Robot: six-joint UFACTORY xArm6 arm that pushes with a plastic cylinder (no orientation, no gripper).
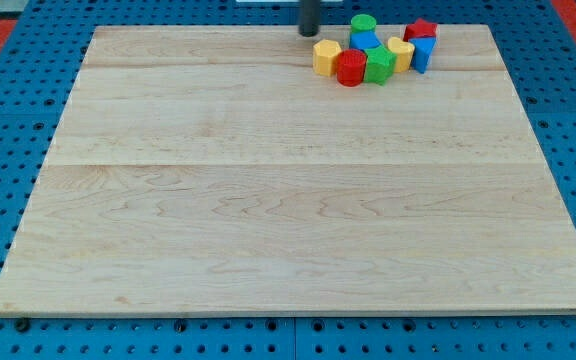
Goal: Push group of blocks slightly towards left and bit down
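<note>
While my tip (309, 33) sits upper-left of the blocks (373, 52), no fingers fitted, the push looks unstarted.

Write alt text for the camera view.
My tip sits at the view's top, just left of a tight cluster: yellow, red, green and blue blocks, on a wooden board.

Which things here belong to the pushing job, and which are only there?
Job:
my tip, at the group's upper left
yellow hexagonal block
red cylinder
green block
green cylinder
blue block
yellow block
blue block at right
red star block

Only there:
wooden board
blue pegboard
</note>
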